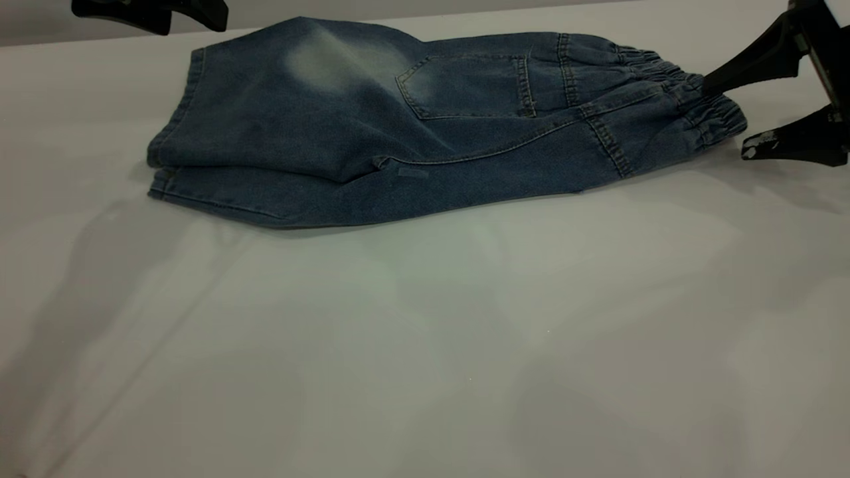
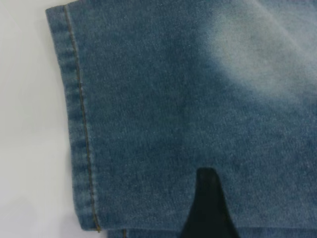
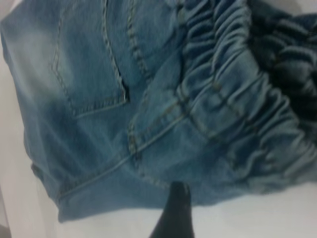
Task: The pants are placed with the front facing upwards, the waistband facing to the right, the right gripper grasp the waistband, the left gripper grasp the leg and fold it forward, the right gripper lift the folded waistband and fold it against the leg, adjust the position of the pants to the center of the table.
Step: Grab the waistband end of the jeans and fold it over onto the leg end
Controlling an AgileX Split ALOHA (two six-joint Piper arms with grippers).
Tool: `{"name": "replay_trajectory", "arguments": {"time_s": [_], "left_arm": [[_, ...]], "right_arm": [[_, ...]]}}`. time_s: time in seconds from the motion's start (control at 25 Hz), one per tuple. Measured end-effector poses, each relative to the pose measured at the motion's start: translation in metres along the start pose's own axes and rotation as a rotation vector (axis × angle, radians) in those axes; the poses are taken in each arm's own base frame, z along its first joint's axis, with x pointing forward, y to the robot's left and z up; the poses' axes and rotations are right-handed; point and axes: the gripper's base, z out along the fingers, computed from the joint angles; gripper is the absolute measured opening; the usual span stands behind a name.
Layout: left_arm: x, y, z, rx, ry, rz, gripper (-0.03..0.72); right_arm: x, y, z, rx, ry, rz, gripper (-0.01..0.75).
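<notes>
A: Denim, soft and limp — the pants [image 1: 412,126] lie already doubled lengthwise on the white surface [image 1: 425,345], toward its far side, back pocket [image 1: 465,86] up. We'd expect them to sag wherever they aren't supported.

B: Agreed. Their long axis runs left to right, with the waistband [image 1: 690,106] pointing right and the leg hems [image 1: 176,133] pointing left.

A: We see the right pincer [image 1: 727,116] spread wide at the waistband: its upper finger hovers over the gathered elastic, its lower one above the surface just beside it. It grips nothing yet.

B: That bunched band looks to us like the best hold, thick and grippy.

A: The left pincer [image 1: 149,10] hangs above the hem end. Its fingers stand well apart; it seems to hold nothing.
</notes>
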Motion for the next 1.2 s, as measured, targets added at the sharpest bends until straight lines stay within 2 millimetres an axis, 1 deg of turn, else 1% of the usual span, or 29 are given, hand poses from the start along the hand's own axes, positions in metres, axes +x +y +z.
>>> {"name": "replay_trajectory", "arguments": {"time_s": [0.2, 0.44, 0.6, 0.84, 1.2], "left_arm": [[0.0001, 0.0, 0.0, 0.0, 0.001, 0.0, 0.461], [0.0, 0.0, 0.0, 0.0, 0.0, 0.0, 0.461], [0.0, 0.0, 0.0, 0.0, 0.0, 0.0, 0.461], [0.0, 0.0, 0.0, 0.0, 0.0, 0.0, 0.461], [0.0, 0.0, 0.0, 0.0, 0.0, 0.0, 0.461]], "right_arm": [[-0.002, -0.0051, 0.0027, 0.015, -0.032, 0.019, 0.594], [-0.0055, -0.0046, 0.0028, 0.01, -0.07, 0.044, 0.594], [-0.0064, -0.0076, 0.003, 0.046, -0.082, 0.043, 0.594], [-0.0085, -0.0064, 0.0028, 0.032, -0.105, 0.038, 0.594], [-0.0077, -0.0081, 0.0046, 0.026, -0.102, 0.039, 0.594]]}}
